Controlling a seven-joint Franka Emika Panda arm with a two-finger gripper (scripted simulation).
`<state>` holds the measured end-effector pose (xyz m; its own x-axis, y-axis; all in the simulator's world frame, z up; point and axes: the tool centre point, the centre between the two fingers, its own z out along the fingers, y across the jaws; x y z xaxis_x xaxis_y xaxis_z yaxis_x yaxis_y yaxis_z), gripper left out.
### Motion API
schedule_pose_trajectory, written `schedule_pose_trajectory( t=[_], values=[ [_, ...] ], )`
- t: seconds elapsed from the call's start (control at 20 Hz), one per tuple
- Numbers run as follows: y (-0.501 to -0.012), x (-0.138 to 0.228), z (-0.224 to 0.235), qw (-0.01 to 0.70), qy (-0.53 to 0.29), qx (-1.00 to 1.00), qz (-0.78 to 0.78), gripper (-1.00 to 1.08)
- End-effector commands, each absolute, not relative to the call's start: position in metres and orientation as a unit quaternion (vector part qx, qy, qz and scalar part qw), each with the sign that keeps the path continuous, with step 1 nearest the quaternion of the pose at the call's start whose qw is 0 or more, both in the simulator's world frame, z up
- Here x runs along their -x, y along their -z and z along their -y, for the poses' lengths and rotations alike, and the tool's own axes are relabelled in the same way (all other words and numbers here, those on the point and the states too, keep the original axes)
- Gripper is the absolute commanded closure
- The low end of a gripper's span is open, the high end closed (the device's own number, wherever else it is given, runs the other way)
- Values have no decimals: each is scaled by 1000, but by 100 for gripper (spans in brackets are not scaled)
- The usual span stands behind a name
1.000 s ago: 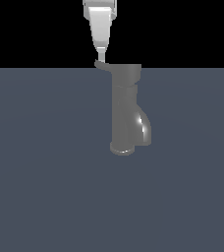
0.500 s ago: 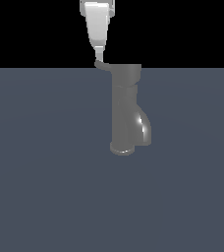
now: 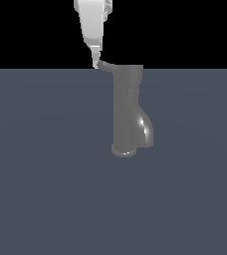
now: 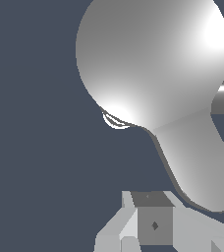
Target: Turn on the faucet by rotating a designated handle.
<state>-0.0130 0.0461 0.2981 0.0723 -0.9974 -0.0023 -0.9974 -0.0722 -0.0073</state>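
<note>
Grey metallic faucet (image 3: pixel 128 112) upright on a flat slate-blue floor (image 3: pixel 46 189), round base flange flush with that surface, wider cap at the upper end reaching up to the black backdrop. Short glossy spout (image 3: pixel 144 130) curving out of the column low on the faucet, on the exterior view's right side of it, a bright highlight down its curve. Thin grey handle (image 3: pixel 105 65) jutting sideways from the faucet's cap toward the exterior view's left, slightly upturned at its free end.

White gripper (image 3: pixel 96 60) reaching down from above the faucet, offset to the handle's side of it, narrow tip right at the handle's outer end and seemingly touching it; actual contact too fine to confirm. Fingers seen as a single tapering white shape in the exterior view, so opening width not discernible; impossible to say whether anything is pinched between them. No clear hold on the handle visible.

From the wrist view, looking down on the faucet: broad rounded cap (image 4: pixel 153 59) filling most of the picture, brightly lit, with the handle (image 4: pixel 197 162) extending as a flat paddle from the cap toward the gripper's pale blocky finger parts (image 4: pixel 153 226), which sit just beside the handle's end
</note>
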Motion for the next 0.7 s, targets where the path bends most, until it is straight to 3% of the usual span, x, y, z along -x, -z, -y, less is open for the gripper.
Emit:
schedule_pose_trajectory(
  t=[0.0,0.65],
  values=[
    [-298,21,-44,0,0,731,-683,108],
    [-298,50,-26,2,1,731,-682,108]
  ],
)
